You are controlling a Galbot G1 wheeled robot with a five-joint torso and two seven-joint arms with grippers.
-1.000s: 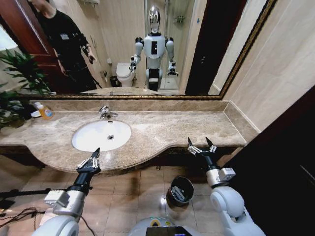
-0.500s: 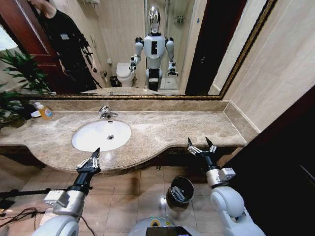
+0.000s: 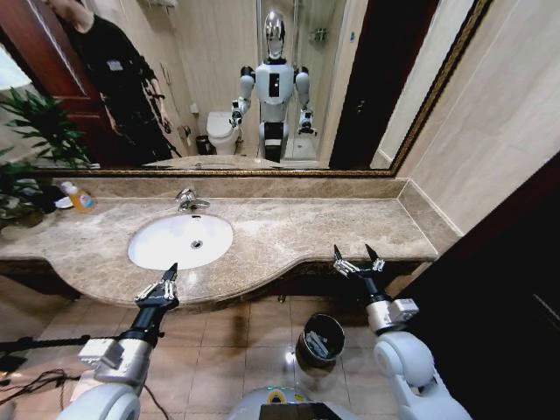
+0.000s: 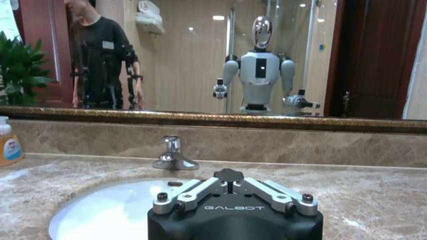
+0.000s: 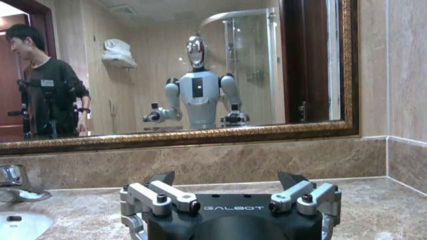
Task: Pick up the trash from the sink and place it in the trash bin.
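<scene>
- My left gripper [image 3: 163, 283] sits in the lower left of the head view, raised in front of the counter's curved front edge, just below the sink [image 3: 180, 241]; its fingers are drawn together, tips nearly meeting.
- In the left wrist view the same gripper [image 4: 230, 176] fills the bottom centre — the two finger bases fold inward to a closed point, with nothing between them.
- My right gripper [image 3: 358, 259] is right of centre in the head view, level with the counter's front edge where the marble narrows; its two dark fingertips stand apart, holding nothing.
- The right wrist view shows that gripper [image 5: 229, 181] at the bottom of the frame, fingers spread wide with the countertop [image 5: 373, 210] beyond them.
- The sink is a white oval basin set in the beige-brown marble countertop [image 3: 332, 226], left of centre in the head view; the basin looks bare apart from its drain, and I can make out no trash in it.
- The chrome faucet [image 3: 188, 200] stands at the basin's far rim, against the mirror [image 3: 262, 79].
- The trash bin [image 3: 319, 342] — dark, round, with a shiny rim — stands on the tiled floor at the lower centre, below the counter edge and between my two arms; something pale lies inside it.
- An orange-yellow soap bottle [image 3: 80, 198] stands at the far left of the counter, beside a green plant [image 3: 35, 131].
</scene>
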